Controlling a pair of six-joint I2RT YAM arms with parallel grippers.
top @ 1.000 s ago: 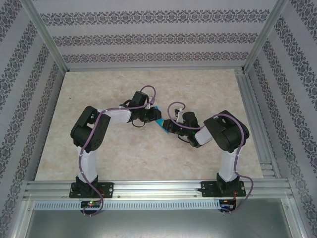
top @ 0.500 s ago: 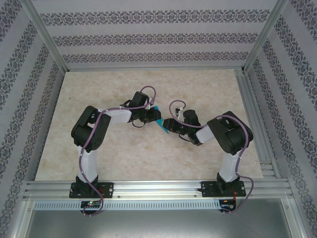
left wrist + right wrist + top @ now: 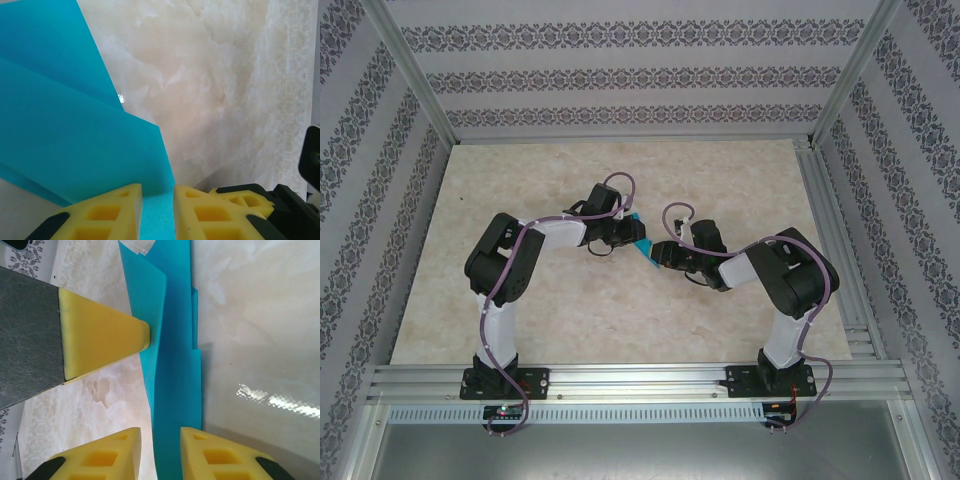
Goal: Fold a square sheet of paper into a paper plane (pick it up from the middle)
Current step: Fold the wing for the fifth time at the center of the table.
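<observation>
Top external view: the left gripper (image 3: 628, 238) and right gripper (image 3: 658, 256) meet near the middle of the table (image 3: 520, 180), with the folded teal paper (image 3: 642, 247) between their tips.

Left wrist view: the left gripper (image 3: 158, 192) is closed to a narrow slot that the folded teal paper (image 3: 65, 130) fills, so it is pinched. Layered folds spread up and left above the table (image 3: 215, 90).

Right wrist view: the right gripper (image 3: 160, 437) is narrowly parted, with the folded teal paper (image 3: 175, 365) standing on edge between its jaws. Whether it pinches cannot be told. Another yellow finger (image 3: 105, 335) touches the paper's left face
</observation>
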